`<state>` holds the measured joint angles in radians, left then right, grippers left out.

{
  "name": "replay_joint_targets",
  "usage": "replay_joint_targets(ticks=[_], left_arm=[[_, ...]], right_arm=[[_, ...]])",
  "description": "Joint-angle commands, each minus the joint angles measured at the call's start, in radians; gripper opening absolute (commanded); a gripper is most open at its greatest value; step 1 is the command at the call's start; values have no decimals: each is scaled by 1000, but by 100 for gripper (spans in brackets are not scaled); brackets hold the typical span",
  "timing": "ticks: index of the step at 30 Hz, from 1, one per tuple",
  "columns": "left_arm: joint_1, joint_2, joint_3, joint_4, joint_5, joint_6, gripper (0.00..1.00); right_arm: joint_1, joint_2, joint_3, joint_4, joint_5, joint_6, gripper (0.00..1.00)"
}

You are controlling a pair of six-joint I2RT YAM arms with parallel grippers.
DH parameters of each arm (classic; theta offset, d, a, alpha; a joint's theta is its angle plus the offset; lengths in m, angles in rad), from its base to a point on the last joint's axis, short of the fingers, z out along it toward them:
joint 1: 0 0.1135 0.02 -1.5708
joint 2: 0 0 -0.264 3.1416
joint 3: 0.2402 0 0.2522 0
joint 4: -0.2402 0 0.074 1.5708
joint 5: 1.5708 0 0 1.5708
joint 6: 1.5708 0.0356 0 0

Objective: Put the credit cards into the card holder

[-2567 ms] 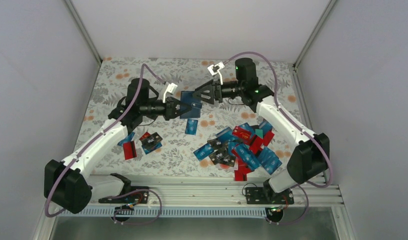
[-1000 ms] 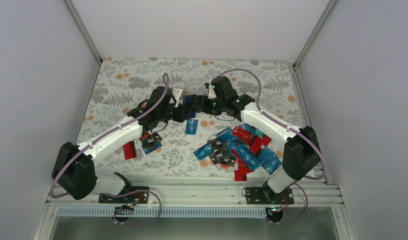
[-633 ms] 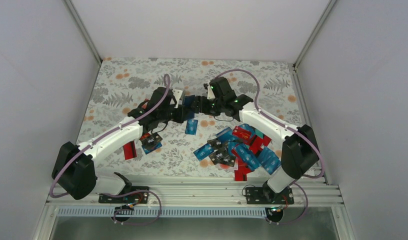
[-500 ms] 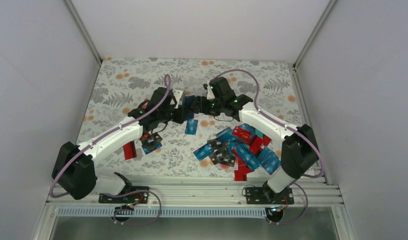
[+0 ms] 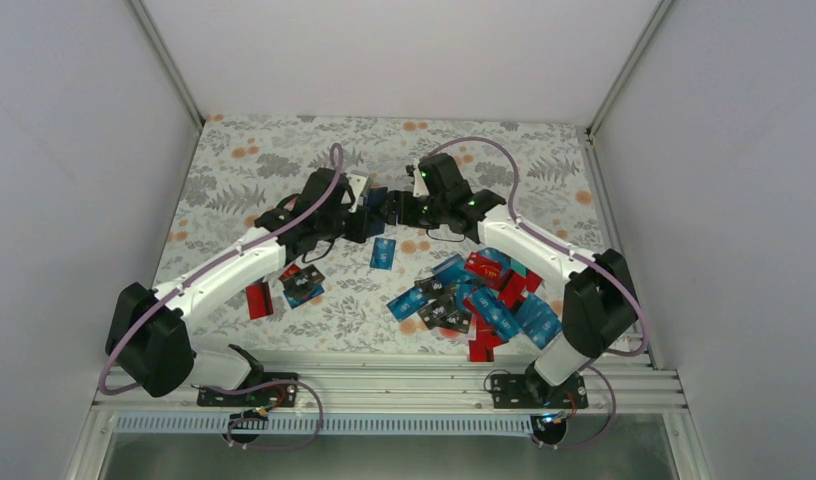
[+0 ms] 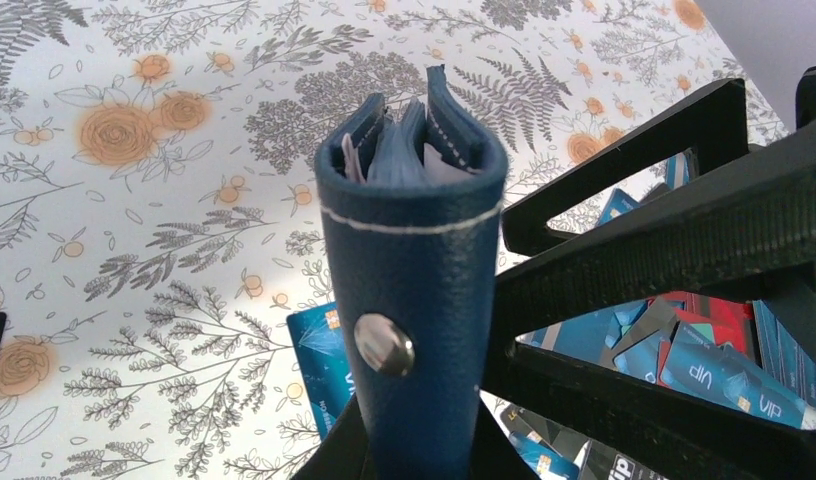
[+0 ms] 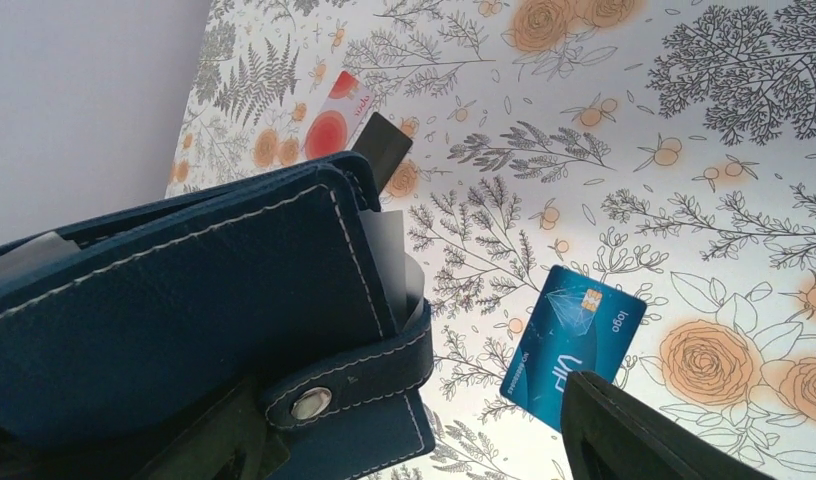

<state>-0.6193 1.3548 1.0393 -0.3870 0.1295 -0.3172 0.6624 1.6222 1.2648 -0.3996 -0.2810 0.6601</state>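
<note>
Over floral table [image 5: 234, 160], arms [image 5: 224, 270] meet (left hand [image 5: 367, 218] clamps card holder [image 6: 414, 260]).

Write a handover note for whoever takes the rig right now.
Left gripper: jaws shut on the card holder, held up over the table.
Right gripper: jaws open at the holder, no card in them.
Credit cards: big pile on the right, a few on the left, one blue card below the holder, all loose on the table.
Done: cannot tell if any card is inside.
Left: load the loose cards.

Cards [image 5: 484, 290] mostly right of card holder [image 5: 383, 208]
</note>
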Motion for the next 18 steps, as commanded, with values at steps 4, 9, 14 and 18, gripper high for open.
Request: replay_joint_targets(ticks=[4,9,14,18], left_arm=[[-23,-40,97,85,39,19,2],[-23,-35,129,15,-30,8,2],[-22,-31,96,-24,-102,-20,2],[-22,-20,76,-44,-119,-42,2]], right_arm=[[-64,62,-129,-50,153,-45,75],[-155,12,-234,-39,165,-79,75],[-190,-80,-257,-34,128,-125,75],[-191,-172,-262,24,17,-184,76]])
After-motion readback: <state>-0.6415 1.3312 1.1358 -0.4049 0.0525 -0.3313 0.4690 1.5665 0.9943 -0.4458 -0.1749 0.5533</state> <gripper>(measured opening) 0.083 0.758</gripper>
